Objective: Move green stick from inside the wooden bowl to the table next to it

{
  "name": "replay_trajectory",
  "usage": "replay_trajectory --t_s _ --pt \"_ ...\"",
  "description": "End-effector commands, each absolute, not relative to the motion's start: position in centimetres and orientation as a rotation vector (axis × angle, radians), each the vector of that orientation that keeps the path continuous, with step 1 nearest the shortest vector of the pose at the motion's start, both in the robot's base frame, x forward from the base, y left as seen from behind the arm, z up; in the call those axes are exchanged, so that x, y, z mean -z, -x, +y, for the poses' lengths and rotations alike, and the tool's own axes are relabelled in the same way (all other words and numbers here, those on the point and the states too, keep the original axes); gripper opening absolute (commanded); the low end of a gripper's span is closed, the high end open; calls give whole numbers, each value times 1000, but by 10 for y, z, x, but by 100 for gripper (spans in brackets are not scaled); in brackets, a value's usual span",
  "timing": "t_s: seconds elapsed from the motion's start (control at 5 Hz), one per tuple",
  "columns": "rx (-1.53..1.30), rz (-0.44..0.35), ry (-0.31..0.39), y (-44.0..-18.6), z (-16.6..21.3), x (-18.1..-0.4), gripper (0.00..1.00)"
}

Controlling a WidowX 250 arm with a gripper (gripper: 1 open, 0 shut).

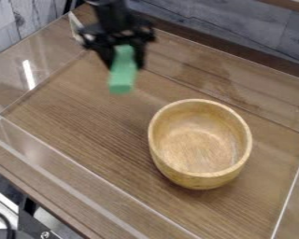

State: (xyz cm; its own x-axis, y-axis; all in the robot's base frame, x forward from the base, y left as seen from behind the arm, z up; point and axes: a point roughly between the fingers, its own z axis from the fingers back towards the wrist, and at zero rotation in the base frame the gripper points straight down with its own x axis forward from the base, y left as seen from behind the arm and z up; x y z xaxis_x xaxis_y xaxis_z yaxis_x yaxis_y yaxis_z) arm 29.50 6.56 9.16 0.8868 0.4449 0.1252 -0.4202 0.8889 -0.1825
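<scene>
The green stick (122, 71) hangs upright in the air, its upper end pinched between the two dark fingers of the end effector (119, 47), which is closed tight on it and points nearly straight down. Most of the block shows below the fingertips, its lower end slightly blurred and clear of the surface beneath. It sits up and to the left of the wooden bowl (201, 143), well apart from the bowl's rim and wholly outside it. The bowl stands upright on the worktop (78, 121), its pale grained inside showing with nothing in it. Under the stick lies bare brown wood-grain surface. Clear acrylic walls (34, 65) run along the worktop's edges, and the black arm rises out of the top of the picture above the end effector.
</scene>
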Motion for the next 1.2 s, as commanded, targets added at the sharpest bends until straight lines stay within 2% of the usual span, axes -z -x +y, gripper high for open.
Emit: replay_trajectory --t_s 0.0,0.2,0.4,0.6,0.8,1.0 --pt "-424 -240 151 -304 33 -107 0" --pt "-444 -257 134 -301 75 -105 0" --pt "-434 -262 133 -304 65 -101 0" --pt "-452 -287 103 -307 96 -97 0" --pt "-405 -285 113 -309 69 -95 0" --pt "-390 -292 111 -311 60 -92 0"
